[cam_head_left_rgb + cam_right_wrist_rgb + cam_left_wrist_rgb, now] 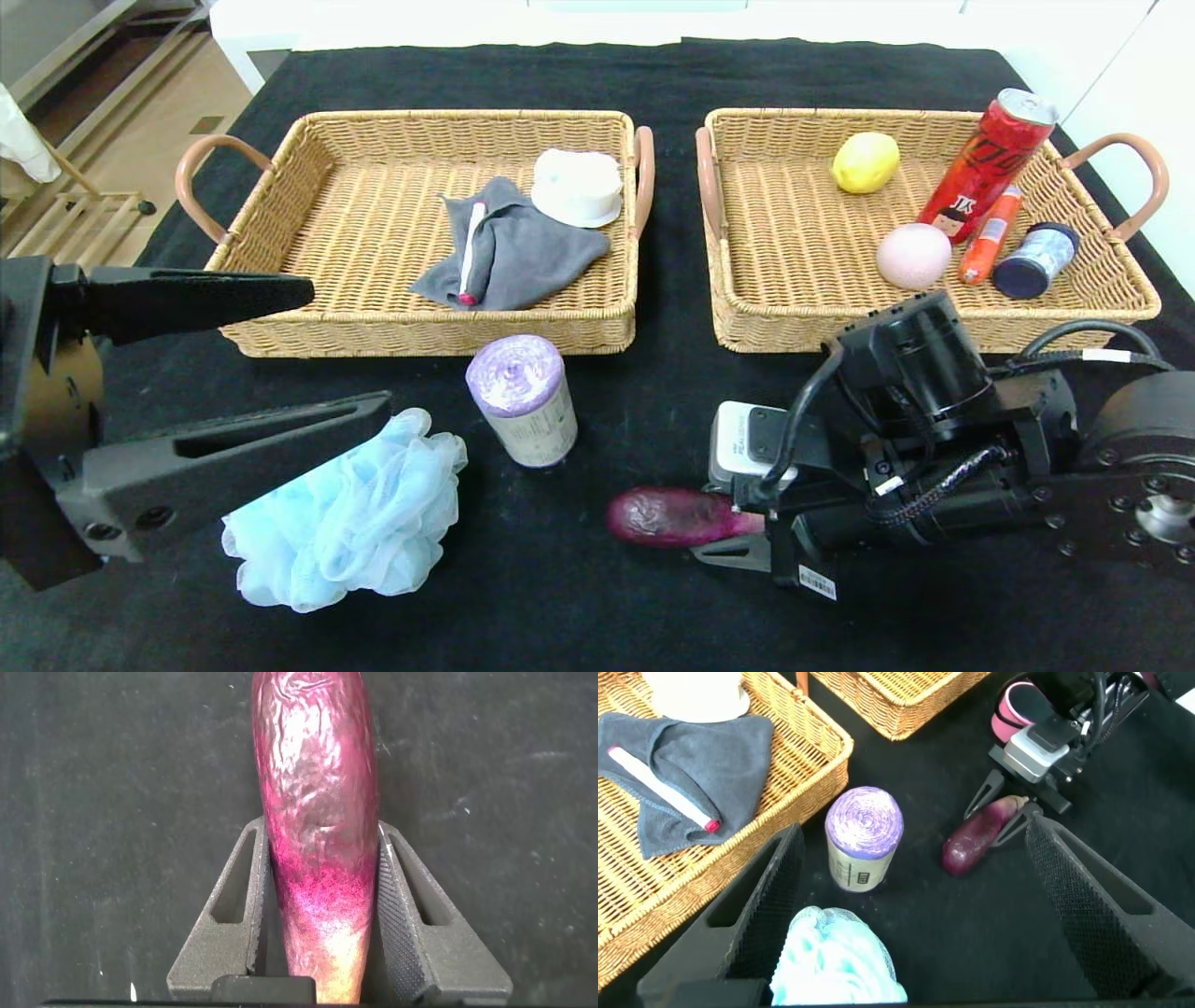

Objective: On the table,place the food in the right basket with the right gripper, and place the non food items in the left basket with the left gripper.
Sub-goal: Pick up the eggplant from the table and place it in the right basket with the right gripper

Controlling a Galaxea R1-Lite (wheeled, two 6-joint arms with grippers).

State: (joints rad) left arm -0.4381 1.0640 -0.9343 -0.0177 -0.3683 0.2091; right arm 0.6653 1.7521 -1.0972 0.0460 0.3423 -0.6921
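Observation:
My right gripper [724,532] is shut on the pale end of the purple eggplant [667,515], which lies on the black cloth table [597,597] at front centre-right; the right wrist view shows a finger on each side [320,829]. My left gripper [347,350] is open, above the light-blue bath pouf [345,523] at front left. The lilac bag roll [525,397] stands upright between them. The red soda can [990,159] and pink peach ball [913,255] lie in the right basket [747,317]. The pink saucepan [1013,714] shows behind my right arm in the left wrist view only.
The left basket [420,336] holds a grey cloth [523,252], a white stick with a red tip and a white round lid. The right basket also holds a yellow lemon [865,161], an orange tube and a dark jar. Both baskets stand side by side at the back.

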